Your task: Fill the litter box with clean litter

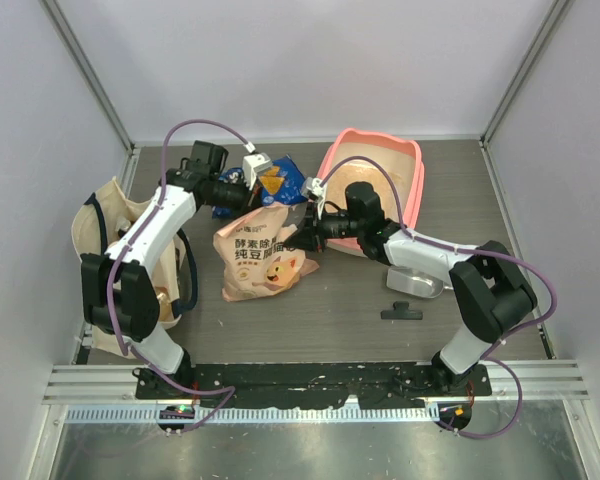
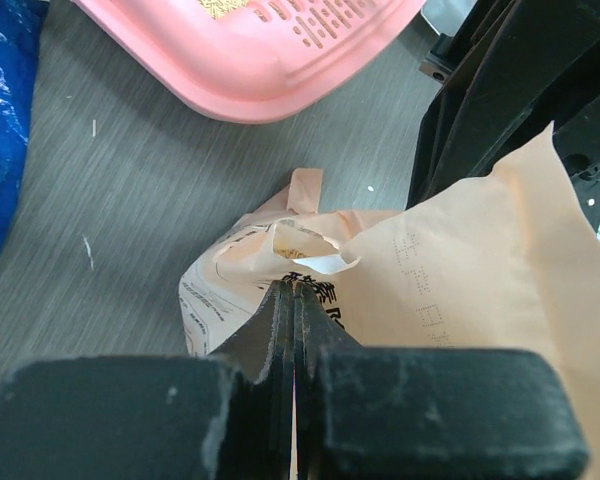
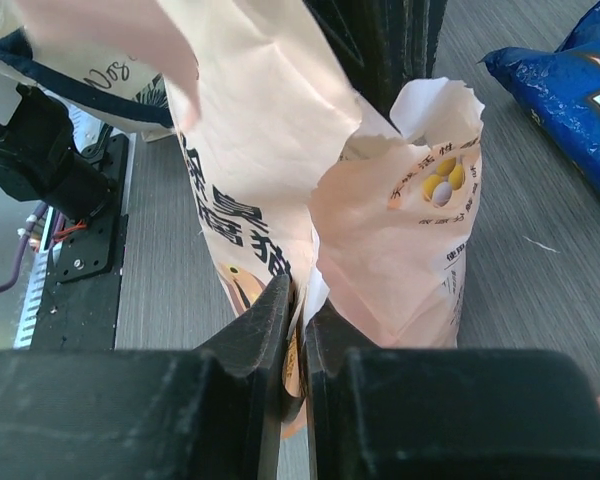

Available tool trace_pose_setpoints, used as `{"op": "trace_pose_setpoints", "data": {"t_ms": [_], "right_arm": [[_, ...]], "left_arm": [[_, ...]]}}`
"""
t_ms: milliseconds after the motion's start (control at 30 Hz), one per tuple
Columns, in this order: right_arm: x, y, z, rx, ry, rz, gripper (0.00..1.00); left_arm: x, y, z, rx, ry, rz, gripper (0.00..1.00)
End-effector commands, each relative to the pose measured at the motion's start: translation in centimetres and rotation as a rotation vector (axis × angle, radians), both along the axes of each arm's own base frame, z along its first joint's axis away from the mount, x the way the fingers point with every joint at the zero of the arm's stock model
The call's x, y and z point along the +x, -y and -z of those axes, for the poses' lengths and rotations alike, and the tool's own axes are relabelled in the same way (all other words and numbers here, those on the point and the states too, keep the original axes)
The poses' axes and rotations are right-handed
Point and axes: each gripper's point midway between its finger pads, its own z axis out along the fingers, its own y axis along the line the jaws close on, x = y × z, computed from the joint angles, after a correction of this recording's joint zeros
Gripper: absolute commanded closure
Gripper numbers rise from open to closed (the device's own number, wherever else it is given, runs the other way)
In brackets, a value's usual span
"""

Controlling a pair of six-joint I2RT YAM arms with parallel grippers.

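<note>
The pink litter box (image 1: 416, 160) stands at the back right, with pale beige litter (image 1: 380, 172) inside it. Its slotted ledge shows in the left wrist view (image 2: 280, 70). The pinkish-beige litter bag (image 1: 265, 258) with the orange cartoon cat stands mid-table, its top torn open. My left gripper (image 1: 242, 203) is shut on the bag's upper left edge, as the left wrist view shows (image 2: 295, 292). My right gripper (image 1: 302, 236) is shut on the bag's upper right edge, as the right wrist view shows (image 3: 298, 296). The bag shows in both wrist views (image 2: 460, 280) (image 3: 250, 140).
A blue Doritos bag (image 1: 281, 180) lies behind the litter bag, left of the box. A cream tote bag (image 1: 105, 235) sits at the left wall. A grey scoop-like object (image 1: 415, 283) and a small black piece (image 1: 401, 312) lie under the right arm.
</note>
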Motion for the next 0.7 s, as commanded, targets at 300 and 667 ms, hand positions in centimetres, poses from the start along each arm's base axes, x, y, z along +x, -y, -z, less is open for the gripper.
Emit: {"op": "trace_pose_setpoints", "data": {"t_ms": [300,667], "right_arm": [[0.2,-0.8,-1.6,0.035,0.042,-0.032,0.81],[2.8,0.4,-1.4,-0.01,0.139,0.019,0.42]], "left_arm": [[-1.4,3.1,-1.3,-0.155,-0.068,0.04,1.0],[-3.5,3.8,-1.8,-0.227,-0.151,0.132,1.0]]}}
